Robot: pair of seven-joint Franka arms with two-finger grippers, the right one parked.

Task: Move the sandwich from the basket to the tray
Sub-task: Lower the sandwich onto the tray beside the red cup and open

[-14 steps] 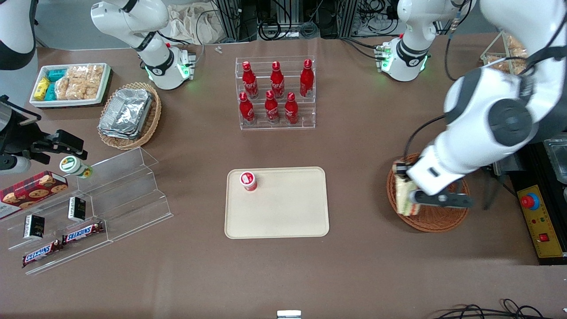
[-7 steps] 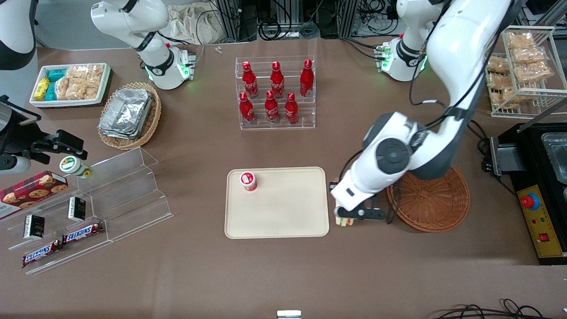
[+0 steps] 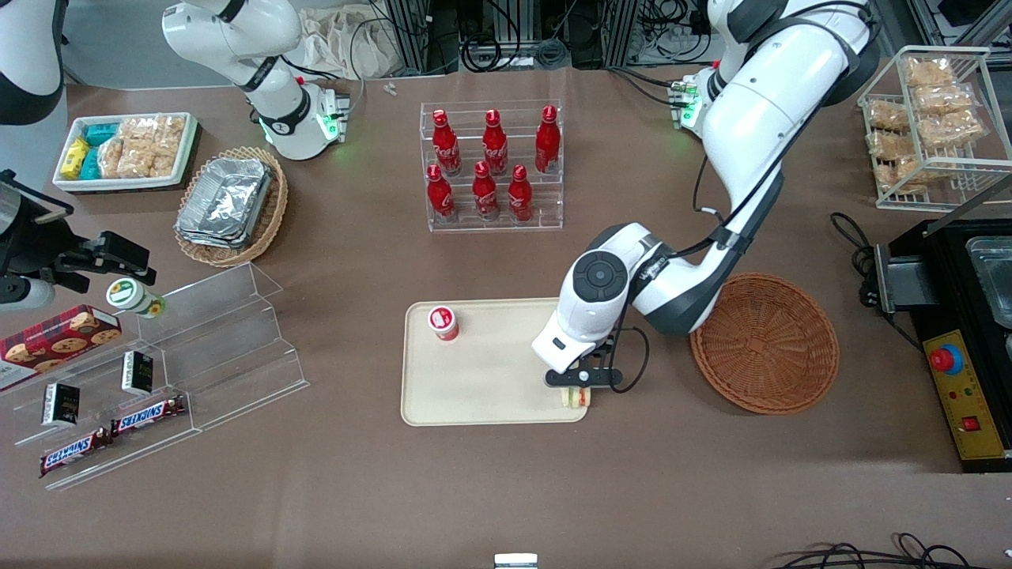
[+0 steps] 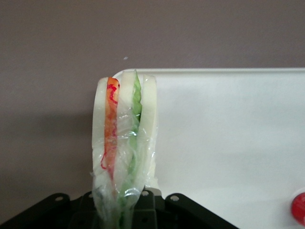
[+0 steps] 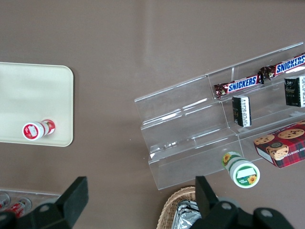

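Observation:
The sandwich (image 3: 578,397), a wrapped wedge of white bread with green and orange-red layers, hangs edge-on in my left gripper (image 3: 579,389), which is shut on it. It is over the corner of the cream tray (image 3: 490,371) that lies nearest the front camera and toward the working arm's end. In the left wrist view the sandwich (image 4: 125,143) sticks out from the gripper (image 4: 125,206), straddling the rim of the tray (image 4: 228,133). The round reddish-brown basket (image 3: 765,344) stands beside the tray toward the working arm's end, with nothing in it.
A small red-capped bottle (image 3: 443,322) stands on the tray's corner farthest from the sandwich. A clear rack of red bottles (image 3: 492,166) is farther from the camera. A stepped acrylic shelf (image 3: 198,348) lies toward the parked arm's end, a black control box (image 3: 961,387) toward the working arm's.
The gripper has carried the sandwich out of the basket, across the bare table, to the tray's corner. The basket is now empty.

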